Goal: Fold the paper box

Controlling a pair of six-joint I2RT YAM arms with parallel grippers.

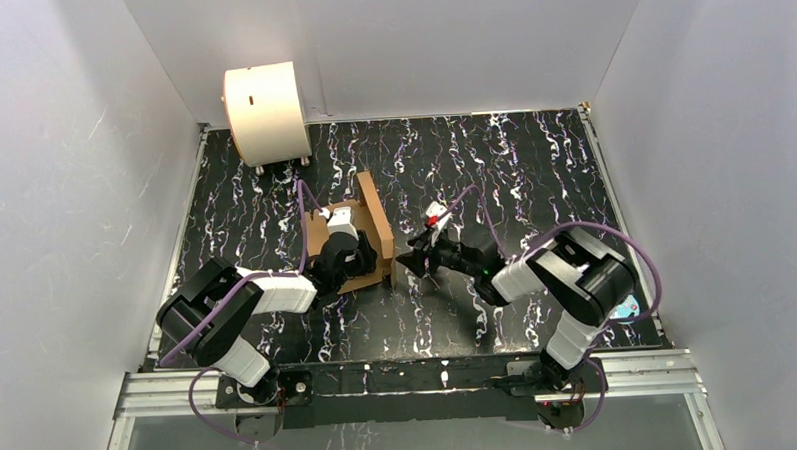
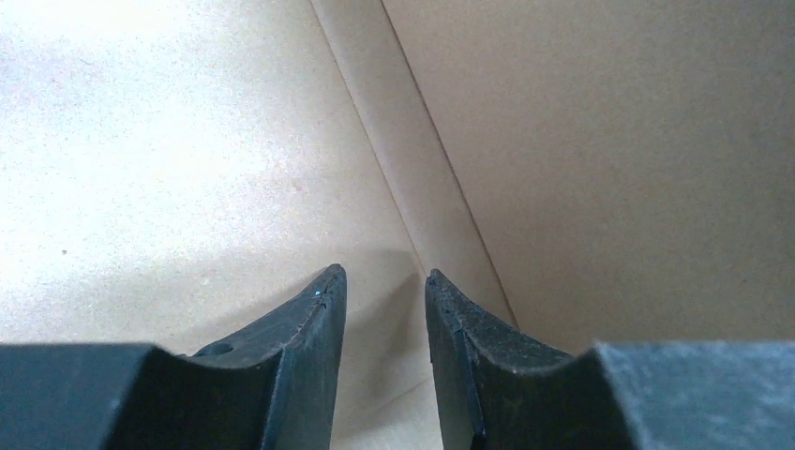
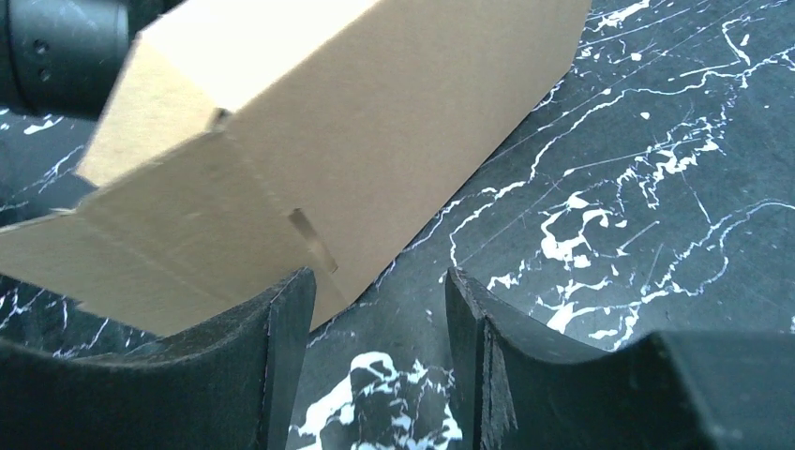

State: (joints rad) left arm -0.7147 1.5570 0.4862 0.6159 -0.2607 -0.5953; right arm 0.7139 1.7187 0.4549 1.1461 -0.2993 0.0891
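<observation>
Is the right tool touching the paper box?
Cannot tell. In the right wrist view the right tool overlaps the paper box at one fingertip; no view shows a plain gap.

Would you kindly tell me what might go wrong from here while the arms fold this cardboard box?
The left gripper sits inside the paper box with its jaws apart, gripping nothing, so the box may slide if pushed. The right gripper, open beside the raised side wall, could knock that wall askew or catch on its slot.
</observation>
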